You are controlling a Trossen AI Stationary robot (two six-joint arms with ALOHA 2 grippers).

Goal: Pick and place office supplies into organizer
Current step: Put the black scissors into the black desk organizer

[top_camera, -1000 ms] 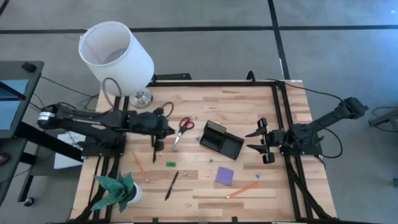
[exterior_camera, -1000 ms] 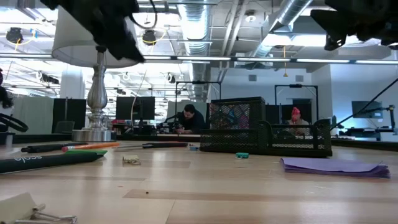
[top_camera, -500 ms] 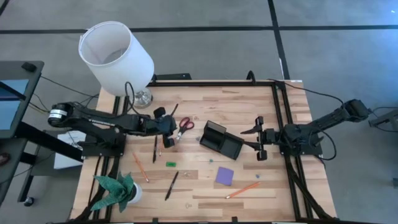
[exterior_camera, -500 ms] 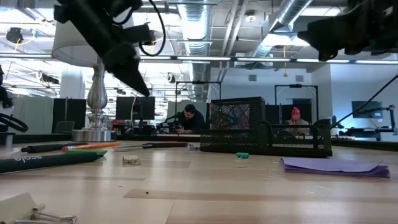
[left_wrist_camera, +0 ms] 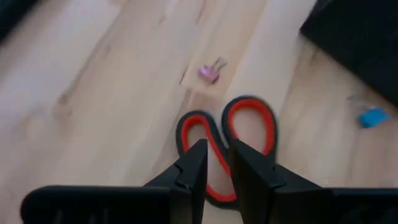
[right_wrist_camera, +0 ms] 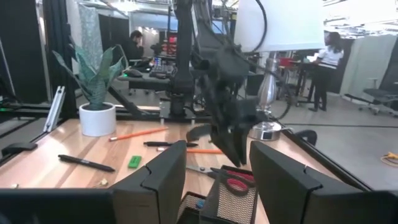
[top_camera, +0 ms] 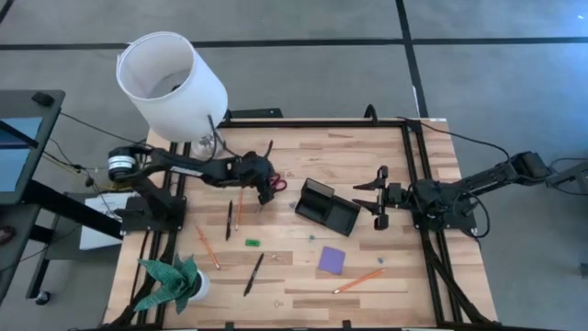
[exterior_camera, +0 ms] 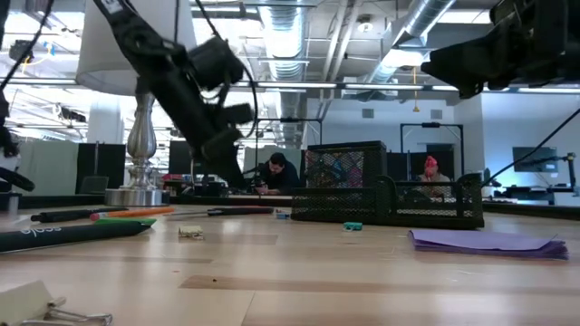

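Red-handled scissors (top_camera: 274,185) lie flat on the table left of the black organizer (top_camera: 328,208). My left gripper (top_camera: 264,180) hangs just above their handle loops (left_wrist_camera: 250,122), tilted downward, with its fingers a narrow gap apart (left_wrist_camera: 214,163). In the low view its tips (exterior_camera: 241,182) are clear of the tabletop. My right gripper (top_camera: 378,198) waits open and level on the organizer's right side (right_wrist_camera: 217,171). Loose on the table are an orange pencil (top_camera: 239,208), a black pen (top_camera: 229,219), a purple note pad (top_camera: 332,259) and a green piece (top_camera: 252,243).
A white lamp (top_camera: 171,77) stands at the far left corner and a green paper plant (top_camera: 171,281) at the near left. More pencils (top_camera: 207,246) (top_camera: 358,279) and a pen (top_camera: 254,274) lie near the front. A pink clip (left_wrist_camera: 209,72) lies beyond the scissors. People sit in the room behind.
My left gripper has swung from above the black pen toward the table's far right, to the scissors, and has sunk and tipped further down. An orange pencil now shows where it hung before. My right gripper has drifted a little toward the organizer.
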